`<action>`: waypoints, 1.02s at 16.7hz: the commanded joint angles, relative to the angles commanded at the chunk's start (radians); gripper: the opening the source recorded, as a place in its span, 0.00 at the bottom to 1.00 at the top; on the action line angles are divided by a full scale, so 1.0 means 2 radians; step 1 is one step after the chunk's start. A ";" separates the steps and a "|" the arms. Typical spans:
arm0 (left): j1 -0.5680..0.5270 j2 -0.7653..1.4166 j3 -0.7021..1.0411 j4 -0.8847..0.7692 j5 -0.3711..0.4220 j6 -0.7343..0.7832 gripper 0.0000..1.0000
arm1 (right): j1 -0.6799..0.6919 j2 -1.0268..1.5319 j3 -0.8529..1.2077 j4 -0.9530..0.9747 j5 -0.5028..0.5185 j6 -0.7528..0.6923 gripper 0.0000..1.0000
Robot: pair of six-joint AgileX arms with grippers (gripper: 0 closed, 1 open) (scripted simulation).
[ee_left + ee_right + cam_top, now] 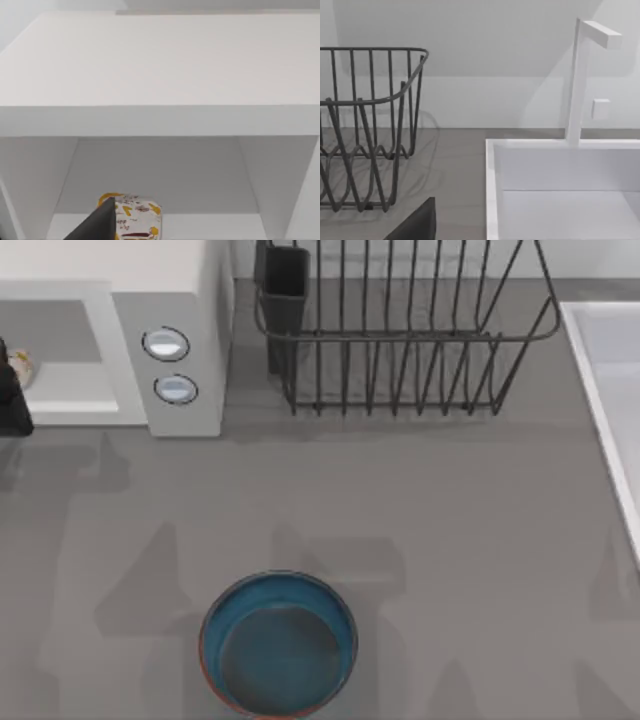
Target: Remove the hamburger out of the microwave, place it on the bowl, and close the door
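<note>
The white microwave (pixel 185 300) stands at the table's back left, its grey inside facing the front. The hamburger (pixel 20 368), a small white lump with orange-yellow patches, lies on the microwave floor at the picture's left edge. My left gripper (pixel 12 405) is a dark shape right against it, reaching into the opening. In the left wrist view the hamburger (pixel 135 220) sits just beyond a dark part of my left gripper (pixel 97 226). The bowl (pixel 278 645), blue inside with a reddish-brown rim, stands at the front centre with nothing in it. The door is out of view.
A dark wire dish rack (pixel 400 335) with a dark cup holder (pixel 285 300) stands at the back centre. A white sink (pixel 610 390) with a tap (pixel 580 80) lies along the right. A dark part of my right gripper (pixel 415 225) hangs between rack and sink.
</note>
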 joint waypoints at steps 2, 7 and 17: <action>0.009 0.105 0.043 0.047 0.010 0.004 1.00 | 0.000 0.000 0.000 0.000 0.000 0.000 1.00; 0.031 0.359 0.145 0.162 0.035 0.014 1.00 | 0.000 0.000 0.000 0.000 0.000 0.000 1.00; 0.058 0.684 0.276 0.308 0.066 0.026 1.00 | 0.000 0.000 0.000 0.000 0.000 0.000 1.00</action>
